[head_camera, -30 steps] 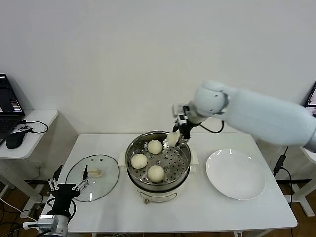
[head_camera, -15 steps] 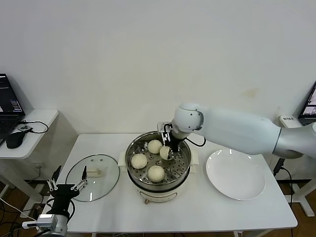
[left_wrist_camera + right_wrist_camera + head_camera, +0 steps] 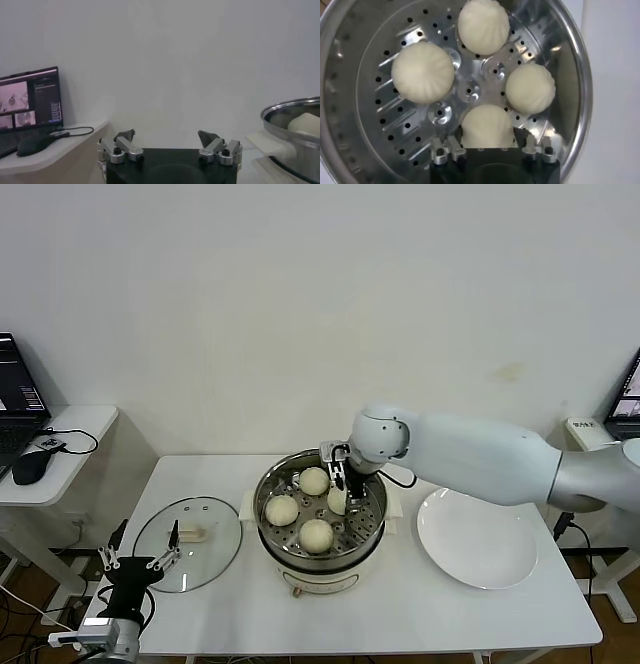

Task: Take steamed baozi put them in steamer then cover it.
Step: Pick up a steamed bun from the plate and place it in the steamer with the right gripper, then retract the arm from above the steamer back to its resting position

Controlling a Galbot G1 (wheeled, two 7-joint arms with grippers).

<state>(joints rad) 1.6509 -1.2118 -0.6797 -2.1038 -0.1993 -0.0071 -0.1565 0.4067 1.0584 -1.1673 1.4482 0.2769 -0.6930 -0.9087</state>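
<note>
The steamer [image 3: 372, 529] stands mid-table, a shiny steel pot [image 3: 345, 85] on a cream base. Several cream-white baozi lie on its perforated tray: one at the back [image 3: 314, 480], one on the left [image 3: 282, 509], one at the front [image 3: 316, 535]. Another baozi [image 3: 337, 500] [image 3: 487, 125] rests on the tray between the fingers of my right gripper [image 3: 340, 489] [image 3: 487, 139], which reaches down into the pot, open, with its pads just off the bun's sides. My left gripper [image 3: 135, 562] [image 3: 167, 137] hangs open and empty off the table's left front corner.
A round glass lid [image 3: 190, 542] with a cream handle lies flat on the table left of the steamer. An empty white plate [image 3: 477, 536] sits to the right. A side table at far left holds a laptop [image 3: 27, 95] and a mouse [image 3: 30, 467].
My right gripper carried a baozi from above the pot's back rim down onto the tray, then opened around it. The left arm has not moved.
</note>
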